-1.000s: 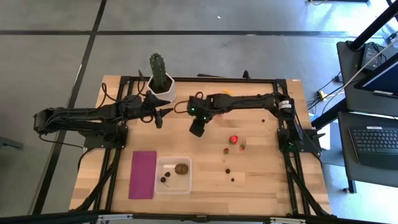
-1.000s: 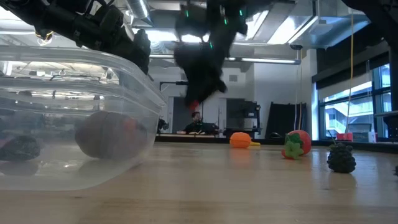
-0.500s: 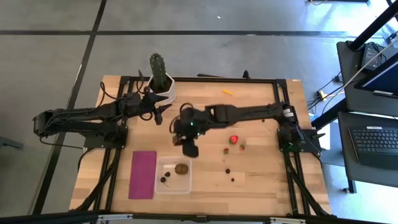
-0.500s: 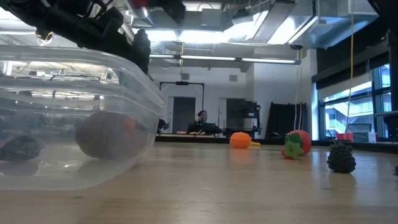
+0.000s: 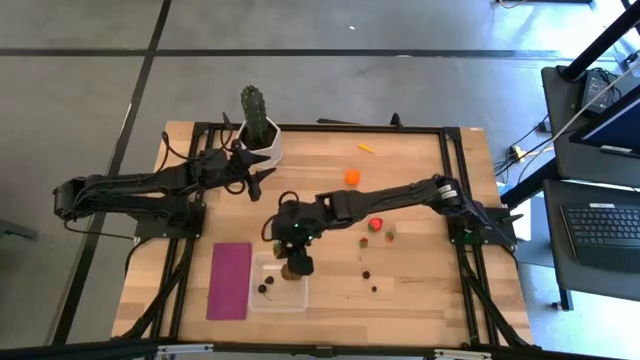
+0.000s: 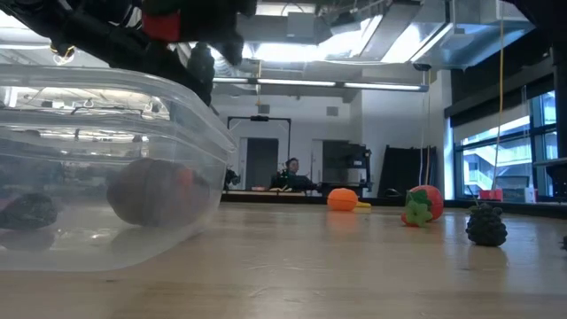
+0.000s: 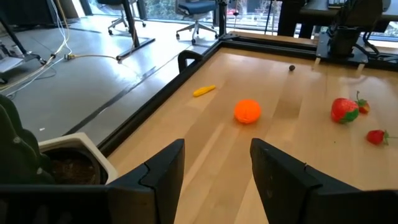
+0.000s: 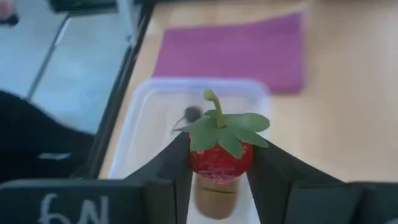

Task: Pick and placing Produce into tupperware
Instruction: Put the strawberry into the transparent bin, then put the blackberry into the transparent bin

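Note:
My right gripper (image 5: 293,262) hangs over the clear tupperware (image 5: 262,298), shut on a red strawberry (image 8: 221,158) with a green leaf cap. In the tub lie a brown kiwi (image 8: 214,198), right under the strawberry, and two dark berries (image 5: 263,289). An orange ball (image 5: 352,177), a thin yellow piece (image 5: 367,148), three more strawberries (image 5: 376,224) and small dark berries (image 5: 365,273) lie on the table. My left gripper (image 7: 217,174) stands open beside the cactus pot (image 5: 262,140), holding nothing. My right gripper pinches the strawberry's red body (image 8: 200,163) by its two sides between its two fingers (image 8: 171,171). The leaf cap (image 8: 227,127) sticks out past the fingers. The fingers slant downward. The strawberry is lifted clear above the tub.
A flat magenta mat (image 5: 230,281) lies just left of the tub. The cactus in its white pot stands at the far left of the table. A black frame (image 5: 445,180) borders the work area. The table to the right of the tub holds only the scattered fruit.
My right gripper has carried the strawberry from the far middle of the table toward the near edge and a little left, ending over the tupperware. It has tipped and rolled on the way. The orange ball, hidden under the arm before, now shows.

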`<control>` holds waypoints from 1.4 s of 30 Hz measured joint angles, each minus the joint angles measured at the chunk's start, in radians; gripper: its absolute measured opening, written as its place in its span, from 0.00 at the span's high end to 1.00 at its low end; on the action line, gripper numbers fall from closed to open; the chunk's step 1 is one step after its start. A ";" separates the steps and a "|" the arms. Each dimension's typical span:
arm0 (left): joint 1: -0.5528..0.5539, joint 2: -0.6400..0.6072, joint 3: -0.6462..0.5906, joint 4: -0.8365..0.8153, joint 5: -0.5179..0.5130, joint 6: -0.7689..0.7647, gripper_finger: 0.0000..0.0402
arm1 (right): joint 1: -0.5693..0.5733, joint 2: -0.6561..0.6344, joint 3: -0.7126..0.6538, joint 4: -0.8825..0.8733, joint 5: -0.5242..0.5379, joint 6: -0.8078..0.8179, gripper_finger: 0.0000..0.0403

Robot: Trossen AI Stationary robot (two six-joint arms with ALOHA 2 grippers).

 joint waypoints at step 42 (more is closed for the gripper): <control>0.000 0.000 0.000 -0.002 -0.002 -0.001 0.56 | 0.123 0.220 -0.001 -0.020 -0.001 -0.036 0.49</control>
